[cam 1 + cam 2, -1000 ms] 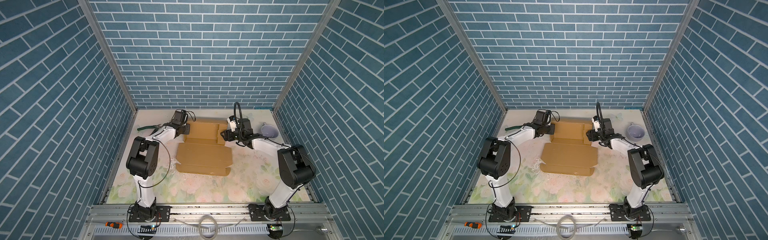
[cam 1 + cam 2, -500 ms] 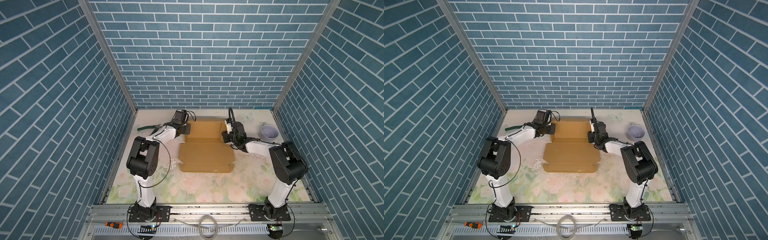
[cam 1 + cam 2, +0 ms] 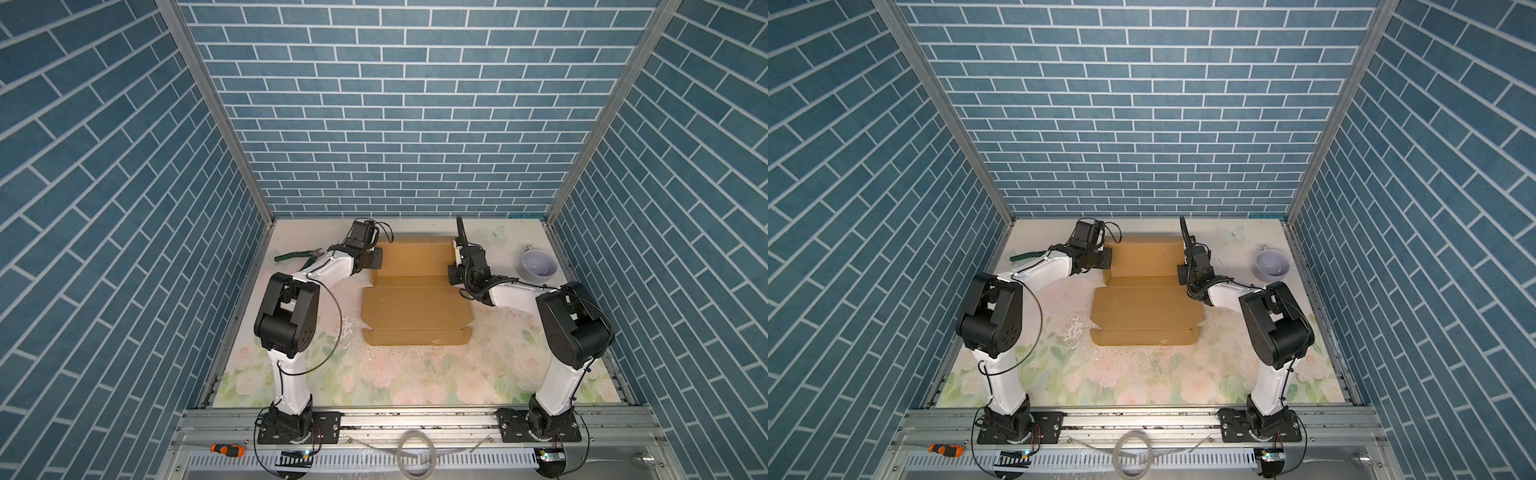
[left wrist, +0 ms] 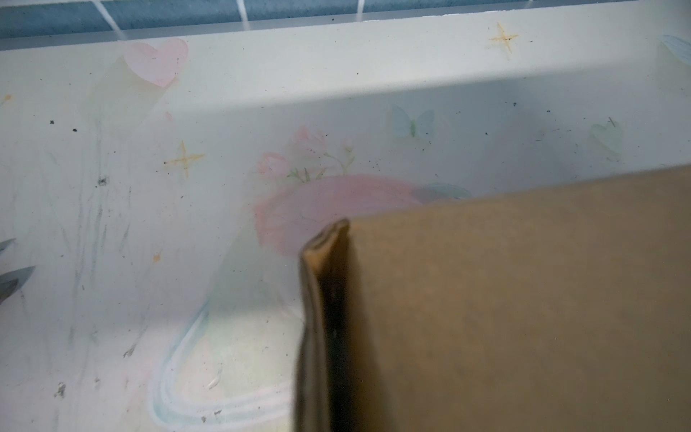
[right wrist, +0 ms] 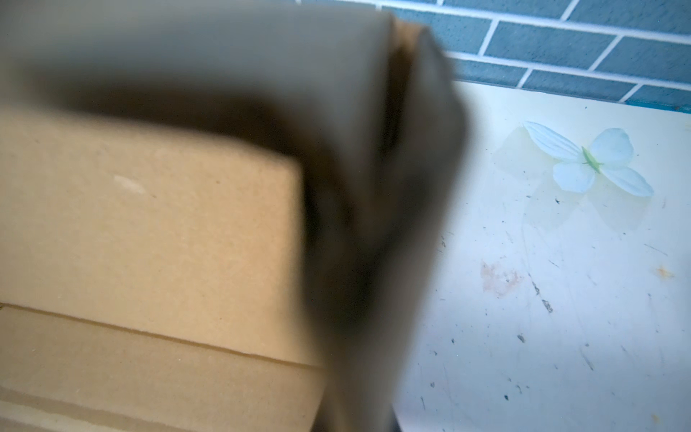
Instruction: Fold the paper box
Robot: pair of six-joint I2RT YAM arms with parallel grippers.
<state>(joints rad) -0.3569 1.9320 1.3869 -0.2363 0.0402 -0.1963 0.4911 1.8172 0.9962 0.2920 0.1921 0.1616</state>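
Since the earlier frame the right gripper [image 3: 455,261] has swung inward and closed. In both top views the paper box [image 3: 415,307] lies mid-way across the table [image 3: 415,374], with the left gripper [image 3: 376,258] pinching its left edge and the right gripper its right edge. Left wrist view: the left flap [image 4: 321,299] stands upright. Right wrist view: the right flap [image 5: 374,187] is raised and blurred.

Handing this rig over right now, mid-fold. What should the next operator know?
Left gripper: jaws shut, apparently pinching the far left flap of the paper box.
Right gripper: jaws shut, apparently on its far right flap.
Box lies mid-table, near panels flat.
Done: both far side flaps raised.
To do: remaining walls, front flap, closing.
Mug and pliers lie off to the sides.
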